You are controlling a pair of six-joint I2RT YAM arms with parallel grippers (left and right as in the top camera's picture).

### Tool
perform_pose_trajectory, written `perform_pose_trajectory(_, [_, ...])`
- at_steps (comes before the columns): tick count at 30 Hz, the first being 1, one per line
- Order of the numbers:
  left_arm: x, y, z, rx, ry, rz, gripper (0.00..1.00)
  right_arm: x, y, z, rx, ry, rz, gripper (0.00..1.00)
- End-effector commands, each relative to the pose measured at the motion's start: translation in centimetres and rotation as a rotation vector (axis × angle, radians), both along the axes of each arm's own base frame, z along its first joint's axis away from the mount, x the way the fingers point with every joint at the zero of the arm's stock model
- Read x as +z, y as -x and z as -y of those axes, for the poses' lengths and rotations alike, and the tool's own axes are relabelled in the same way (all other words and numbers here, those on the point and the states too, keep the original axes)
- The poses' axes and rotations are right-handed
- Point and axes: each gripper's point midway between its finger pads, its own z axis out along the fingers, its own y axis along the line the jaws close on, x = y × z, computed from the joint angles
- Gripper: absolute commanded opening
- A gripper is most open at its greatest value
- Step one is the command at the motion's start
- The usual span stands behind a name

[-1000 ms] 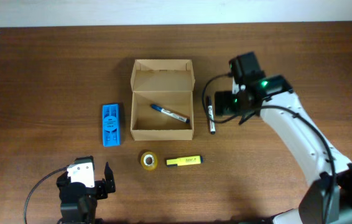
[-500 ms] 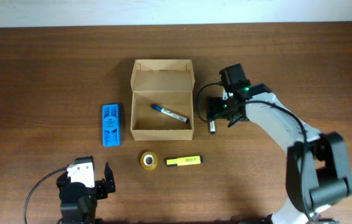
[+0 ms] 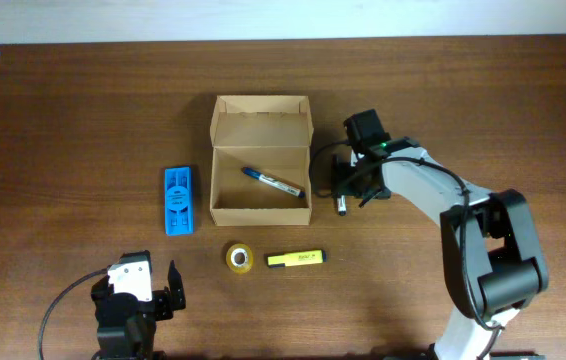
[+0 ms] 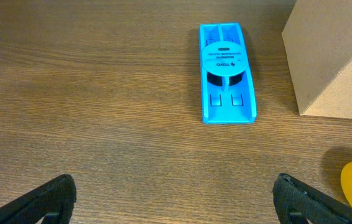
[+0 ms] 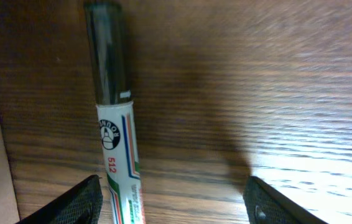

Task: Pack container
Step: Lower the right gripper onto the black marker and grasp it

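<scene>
My right tool, spread wide, straddles the marker on the table just outside the open container, but the marker lies close to one finger, so closing may roll it away.

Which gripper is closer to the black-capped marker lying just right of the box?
Right. The right gripper hangs over the marker, beside the container's right wall, jaws open. The left gripper sits far off at the table's near-left edge.
</scene>
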Motion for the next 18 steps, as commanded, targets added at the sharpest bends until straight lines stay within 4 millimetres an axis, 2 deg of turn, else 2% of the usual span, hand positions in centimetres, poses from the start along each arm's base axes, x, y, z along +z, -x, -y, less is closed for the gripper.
perform_pose_trajectory(1, [-0.19,0.03,-0.12,0.013,0.005,0.000,1.00,-1.37,0.76,-0.91,0.018,0.010,-0.030,0.68])
perform_pose_trajectory(3, [-0.19,0.03,-0.12,0.013,0.005,0.000,0.99,-1.66,0.90,-0.99,0.022,0.017,-0.037,0.62])
perform_pose_trajectory(12, [-0.19,0.03,-0.12,0.013,0.005,0.000,1.00,-1.82,0.88,-0.77,0.019,0.028,-0.037,0.06])
perform_pose_trajectory(13, [-0.19,0.03,-0.12,0.013,0.005,0.000,0.99,-1.81,0.87,-0.78,0.019,0.028,-0.037,0.04])
perform_pose_trajectory(18, [-0.19,0.03,-0.12,0.013,0.005,0.000,1.00,-1.30,0.61,-0.88,0.038,0.031,-0.034,0.03])
